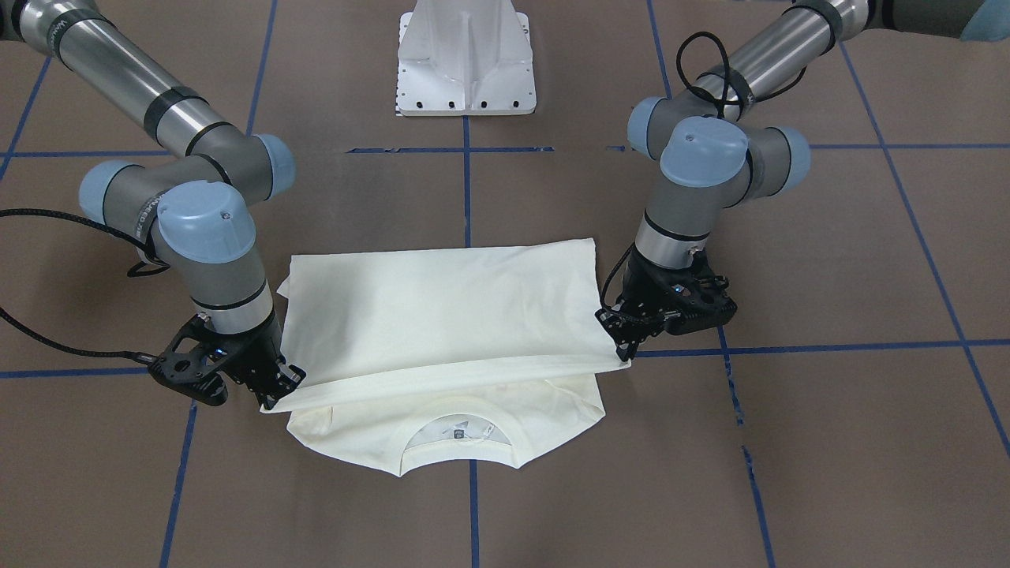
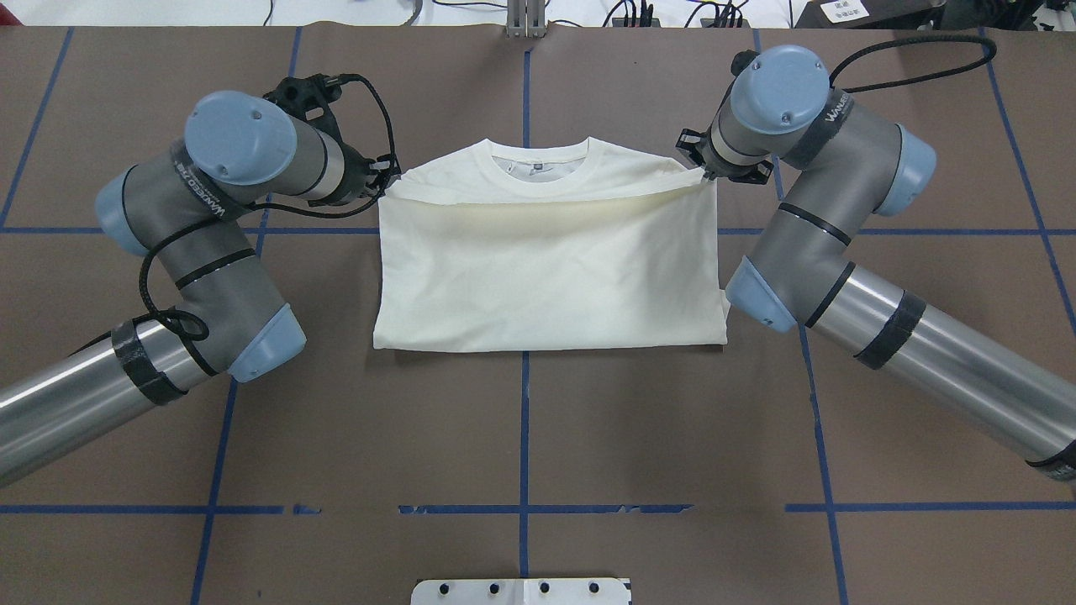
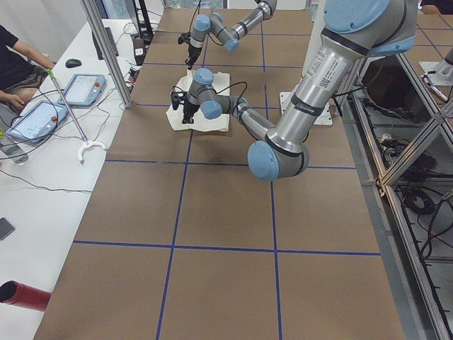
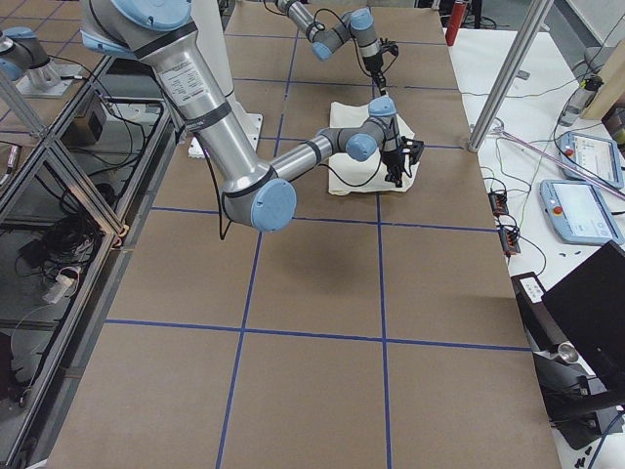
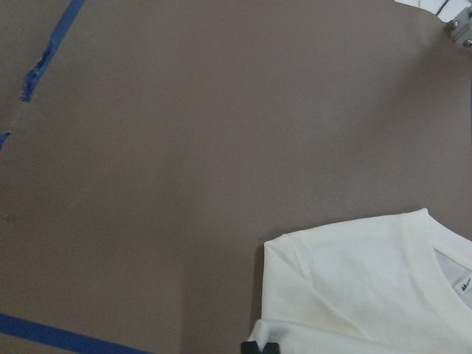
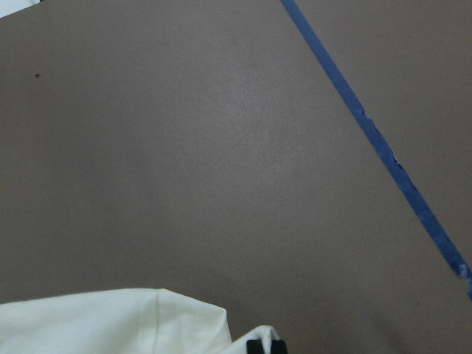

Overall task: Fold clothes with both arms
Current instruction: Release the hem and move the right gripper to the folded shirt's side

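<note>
The cream T-shirt (image 2: 546, 269) lies on the brown table, plain side up. Its lower half is folded over toward the ribbed neckline (image 2: 538, 160), which still shows beyond the raised edge. My left gripper (image 2: 382, 181) is shut on the left corner of that folded layer, and this gripper appears on the right in the front-facing view (image 1: 623, 347). At the other corner, the right gripper (image 2: 704, 168) pinches the cloth, and it appears on the left in the front-facing view (image 1: 272, 390). The held edge hangs slightly above the shirt (image 1: 442, 315). Each wrist view shows cloth at the fingertips (image 5: 259, 346) (image 6: 265, 345). A small printed label is visible inside the neckline.
The white pedestal base (image 1: 467, 63) stands at the robot's side of the table. Blue tape lines (image 2: 524, 420) cross the brown surface. Beside the table are tablets (image 3: 35, 119) on a white bench, a seated person (image 3: 14, 64) and a red cylinder (image 3: 25, 294).
</note>
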{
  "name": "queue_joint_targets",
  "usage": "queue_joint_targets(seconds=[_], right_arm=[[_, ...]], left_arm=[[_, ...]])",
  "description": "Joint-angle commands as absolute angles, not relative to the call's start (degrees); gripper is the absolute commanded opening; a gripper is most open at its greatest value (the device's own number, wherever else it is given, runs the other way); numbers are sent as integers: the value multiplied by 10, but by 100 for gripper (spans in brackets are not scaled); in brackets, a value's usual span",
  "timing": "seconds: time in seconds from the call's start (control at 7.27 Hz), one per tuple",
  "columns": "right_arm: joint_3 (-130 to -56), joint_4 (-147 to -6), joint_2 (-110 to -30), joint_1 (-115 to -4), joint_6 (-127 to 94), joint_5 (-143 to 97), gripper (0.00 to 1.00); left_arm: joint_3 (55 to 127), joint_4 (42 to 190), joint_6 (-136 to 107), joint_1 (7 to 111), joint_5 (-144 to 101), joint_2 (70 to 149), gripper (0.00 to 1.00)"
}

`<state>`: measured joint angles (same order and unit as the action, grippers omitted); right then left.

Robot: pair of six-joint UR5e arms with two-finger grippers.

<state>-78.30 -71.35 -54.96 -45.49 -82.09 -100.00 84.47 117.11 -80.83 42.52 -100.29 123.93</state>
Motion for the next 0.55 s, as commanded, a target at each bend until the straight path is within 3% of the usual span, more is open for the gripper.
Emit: queue_joint_targets(seconds=[0.0,0.41], right_arm=[[-768,-706,-548,-453,-821,-998,0],[-756,-704,-535,-447,-823,-983,0]], left_arm=[[825,1173,-809,426,-1002,1247,0],[783,1199,-809,426,-991,1262,0]])
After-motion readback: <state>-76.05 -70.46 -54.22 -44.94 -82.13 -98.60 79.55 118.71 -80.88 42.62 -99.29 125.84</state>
